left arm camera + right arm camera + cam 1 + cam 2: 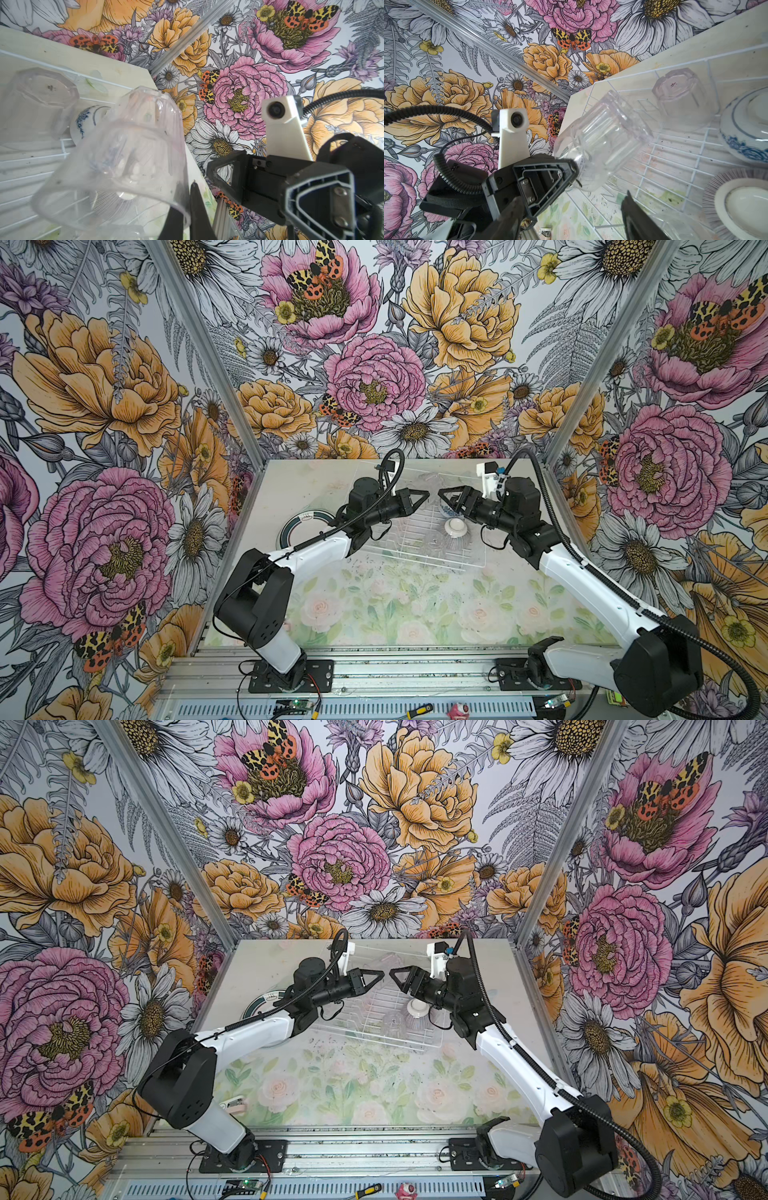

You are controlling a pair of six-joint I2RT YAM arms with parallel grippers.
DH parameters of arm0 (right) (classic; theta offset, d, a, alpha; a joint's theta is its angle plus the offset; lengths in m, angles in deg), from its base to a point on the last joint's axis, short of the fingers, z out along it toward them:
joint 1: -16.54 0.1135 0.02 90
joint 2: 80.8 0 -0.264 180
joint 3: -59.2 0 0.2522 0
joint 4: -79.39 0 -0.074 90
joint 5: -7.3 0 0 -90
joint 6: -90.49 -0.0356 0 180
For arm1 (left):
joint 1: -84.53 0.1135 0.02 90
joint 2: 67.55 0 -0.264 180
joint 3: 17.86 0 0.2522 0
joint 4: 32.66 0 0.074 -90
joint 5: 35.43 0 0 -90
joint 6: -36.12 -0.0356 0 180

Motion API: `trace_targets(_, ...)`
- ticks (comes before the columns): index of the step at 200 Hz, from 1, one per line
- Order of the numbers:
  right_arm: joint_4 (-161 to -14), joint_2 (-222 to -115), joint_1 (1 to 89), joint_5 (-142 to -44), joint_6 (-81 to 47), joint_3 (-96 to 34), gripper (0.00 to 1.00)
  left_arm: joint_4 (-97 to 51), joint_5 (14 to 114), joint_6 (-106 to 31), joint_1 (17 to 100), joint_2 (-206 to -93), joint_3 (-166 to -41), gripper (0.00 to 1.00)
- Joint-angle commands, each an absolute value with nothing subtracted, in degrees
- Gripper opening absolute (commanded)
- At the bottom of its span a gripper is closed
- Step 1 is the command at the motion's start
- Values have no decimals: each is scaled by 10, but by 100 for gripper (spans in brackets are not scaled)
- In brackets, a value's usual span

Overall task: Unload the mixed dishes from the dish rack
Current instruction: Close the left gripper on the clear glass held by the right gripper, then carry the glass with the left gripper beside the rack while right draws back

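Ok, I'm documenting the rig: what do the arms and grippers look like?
The left arm and right arm have white shell links and black joints. A black ribbed cable hose follows each. The left gripper and right gripper have black triangular open-frame fingers, plus a white camera bracket.

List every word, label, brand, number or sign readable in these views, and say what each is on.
No text can be read anywhere.
Plate left of the dish rack: a small mark near its rim, too small to read.
Upturned tumbler in the rack: a dark speck on its base, blurred, no letters.
Circuit board on the front rail: too small to read.
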State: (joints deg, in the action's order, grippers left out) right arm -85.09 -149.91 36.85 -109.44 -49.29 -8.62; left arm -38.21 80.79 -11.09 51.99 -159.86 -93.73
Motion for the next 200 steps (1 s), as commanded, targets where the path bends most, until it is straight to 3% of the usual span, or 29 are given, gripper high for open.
trace_targets(1, -861, -1471, 366, -1045, -458, -63, 77, -264, 719, -194, 551, -1566, -990, 0)
trace_targets(37, -880, -1430, 368, -986, -426, -21, 79, -113, 584, -268, 628, -1577, -1072, 0)
trace_targets(118, -913, -1360, 374, -922, -391, 59, 82, 1, 478, -318, 788, -1732, -1216, 0)
trace_targets(164, -908, -1319, 374, -924, -392, 89, 82, 165, 436, -366, 824, -1892, -1420, 0)
trace_targets(200, -896, -1279, 376, -914, -395, 113, 83, 293, 464, -371, 849, -1983, -1579, 0)
